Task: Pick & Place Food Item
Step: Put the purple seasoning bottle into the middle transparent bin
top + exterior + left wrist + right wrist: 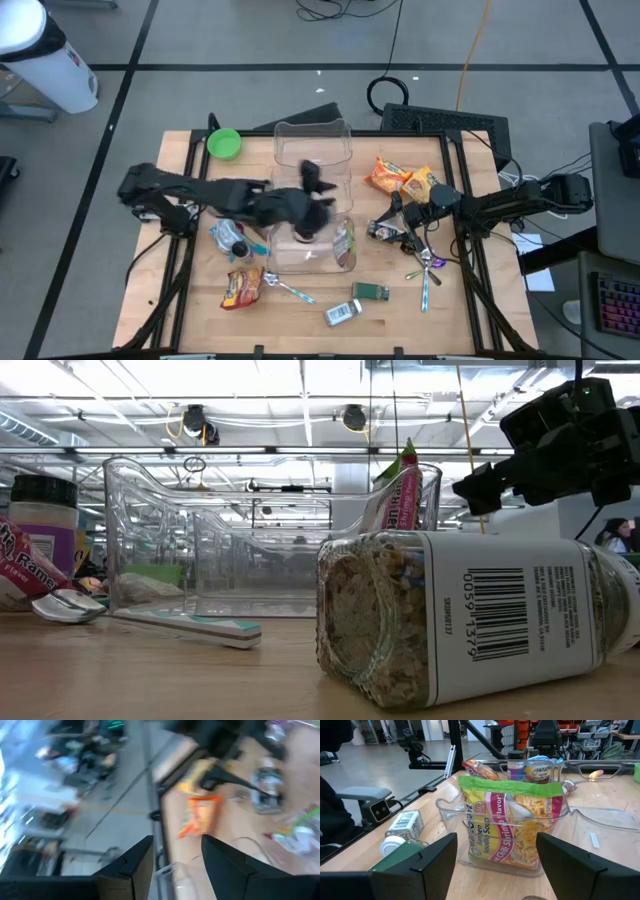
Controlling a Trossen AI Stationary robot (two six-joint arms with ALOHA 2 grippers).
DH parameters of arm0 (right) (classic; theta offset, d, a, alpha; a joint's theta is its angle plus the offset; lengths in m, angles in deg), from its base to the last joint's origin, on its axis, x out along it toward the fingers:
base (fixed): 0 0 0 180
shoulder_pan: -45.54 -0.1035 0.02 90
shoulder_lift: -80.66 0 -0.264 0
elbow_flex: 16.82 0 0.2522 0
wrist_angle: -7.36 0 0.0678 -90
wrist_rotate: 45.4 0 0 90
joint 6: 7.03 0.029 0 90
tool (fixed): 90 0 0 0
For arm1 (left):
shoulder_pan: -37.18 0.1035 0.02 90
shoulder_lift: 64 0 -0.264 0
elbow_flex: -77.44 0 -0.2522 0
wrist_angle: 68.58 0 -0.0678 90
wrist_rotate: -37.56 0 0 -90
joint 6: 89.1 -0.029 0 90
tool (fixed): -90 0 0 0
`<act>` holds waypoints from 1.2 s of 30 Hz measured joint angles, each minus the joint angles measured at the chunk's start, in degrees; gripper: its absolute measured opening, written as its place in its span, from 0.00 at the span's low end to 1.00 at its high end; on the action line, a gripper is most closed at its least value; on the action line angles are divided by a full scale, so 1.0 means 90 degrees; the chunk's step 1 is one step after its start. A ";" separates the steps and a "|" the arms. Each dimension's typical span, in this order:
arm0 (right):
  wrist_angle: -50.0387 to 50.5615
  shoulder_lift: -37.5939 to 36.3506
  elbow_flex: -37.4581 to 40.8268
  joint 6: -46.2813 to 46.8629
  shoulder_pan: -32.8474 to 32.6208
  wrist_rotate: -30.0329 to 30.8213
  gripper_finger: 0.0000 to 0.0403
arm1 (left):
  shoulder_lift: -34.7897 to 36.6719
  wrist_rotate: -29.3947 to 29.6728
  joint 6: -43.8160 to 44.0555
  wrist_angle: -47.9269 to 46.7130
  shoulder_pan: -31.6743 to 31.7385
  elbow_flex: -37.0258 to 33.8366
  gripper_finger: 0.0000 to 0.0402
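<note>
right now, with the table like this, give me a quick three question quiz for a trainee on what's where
1. True or false: the green-topped shrimp noodle soup packet stands inside the clear plastic bin.
2. Multiple choice: where is the left gripper? A) over the clear bin B) beside the small green bowl C) off the table.
3. Fill in: the right gripper waits at the bin's right with its fingers ____.

Key
1. True; it leans against the bin's wall.
2. A; the left arm reaches in above the bin.
3. Open; nothing is between them.
</note>
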 joint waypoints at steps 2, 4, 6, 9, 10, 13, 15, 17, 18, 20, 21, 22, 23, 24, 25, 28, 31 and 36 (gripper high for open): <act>0.0000 0.0002 0.0000 0.0065 0.0000 0.0005 0.65 | 0.0360 0.0469 0.0350 -0.0068 -0.0250 0.0000 0.44; -0.0002 0.0002 0.0000 0.0071 0.0000 0.0017 0.65 | 0.0708 0.0834 0.0751 -0.0103 -0.0484 0.0000 0.44; -0.0010 0.0002 0.0000 0.0070 0.0000 0.0019 0.65 | 0.1056 0.1028 0.1239 -0.0318 -0.0730 0.0000 0.44; -0.0031 0.0002 0.0000 0.0072 0.0000 0.0022 0.65 | 0.1517 0.0996 0.2486 -0.0816 -0.1048 0.0000 0.44; -0.0044 0.0002 0.0000 0.0072 0.0000 0.0025 0.65 | 0.1648 0.0941 0.2999 -0.1013 -0.1137 0.0000 0.44; -0.0042 0.0002 0.0000 0.0072 0.0000 0.0027 0.65 | 0.1974 0.0523 0.4085 -0.1808 -0.1275 0.0000 0.44; -0.0046 0.0002 0.0000 0.0072 -0.0001 0.0027 0.65 | 0.2140 0.0084 0.4643 -0.2503 -0.1288 0.0000 0.44; -0.0044 0.0002 0.0000 0.0072 0.0000 0.0030 0.65 | 0.2236 -0.0299 0.5263 -0.3112 -0.1283 -0.0052 0.44; -0.0046 0.0002 0.0000 0.0072 0.0000 0.0030 0.65 | 0.2262 -0.0416 0.5568 -0.3374 -0.1274 -0.0125 0.44; -0.0053 0.0002 0.0000 0.0072 0.0000 0.0030 0.65 | 0.2270 -0.0512 0.6143 -0.3714 -0.1248 -0.0354 0.44; -0.0057 0.0002 0.0000 0.0072 -0.0001 0.0031 0.65 | 0.2262 -0.0521 0.6396 -0.3806 -0.1246 -0.0506 0.44; -0.0075 0.0002 0.0000 0.0072 0.0000 0.0032 0.65 | 0.2255 -0.0526 0.6626 -0.3830 -0.1244 -0.0687 0.44; -0.0096 0.0002 0.0000 0.0074 0.0000 0.0032 0.65 | 0.2252 -0.0533 0.6805 -0.3825 -0.1240 -0.0881 0.44; -0.0106 0.0002 0.0000 0.0072 0.0000 0.0032 0.65 | 0.2252 -0.0537 0.6922 -0.3828 -0.1240 -0.1075 0.44; -0.0115 0.0002 0.0000 0.0074 -0.0002 0.0032 0.65 | 0.2252 -0.0537 0.6966 -0.3821 -0.1236 -0.1276 0.44; -0.0196 0.0002 0.0000 0.0073 0.0000 0.0039 0.65 | 0.2251 -0.0697 0.6965 -0.3812 -0.1174 -0.1882 0.44; -0.0273 0.0002 0.0000 0.0072 -0.0002 0.0051 0.65 | 0.2247 -0.0930 0.7187 -0.3837 -0.1061 -0.2305 0.44; -0.0516 0.0002 0.0000 0.0072 0.0000 0.0056 0.65 | 0.2249 -0.1524 0.7709 -0.4169 -0.0937 -0.2476 0.44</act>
